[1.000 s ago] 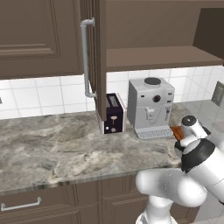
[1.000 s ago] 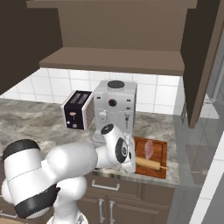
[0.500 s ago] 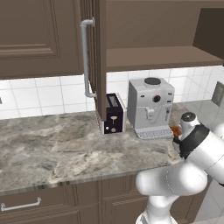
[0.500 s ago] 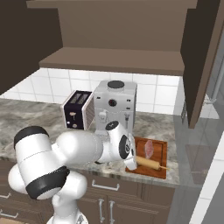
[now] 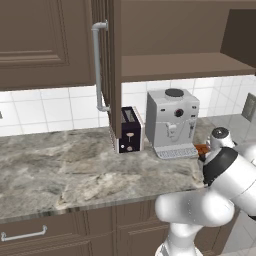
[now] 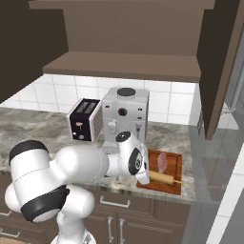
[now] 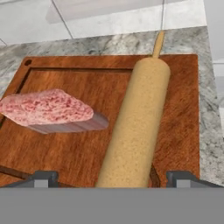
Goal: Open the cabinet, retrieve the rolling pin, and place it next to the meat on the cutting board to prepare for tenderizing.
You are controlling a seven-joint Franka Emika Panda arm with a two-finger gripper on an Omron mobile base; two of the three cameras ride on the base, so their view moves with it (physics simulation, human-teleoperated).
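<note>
Now one rolling pin beside one meat slab, one cutting board, fingers spread wide, gripping nothing

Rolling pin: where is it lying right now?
The rolling pin lies on the cutting board beside the meat, apart from it; in the right base view, on the board's near side, right of the coffee machine.

Matt wooden rolling pin on smooth wooden cutting board.

On the flat rectangular reddish-brown wooden cutting board, the tan wooden rolling pin lay just beside the thin pink meat slab. The board sat right of the boxy grey coffee machine, the black toaster left of it.
</note>
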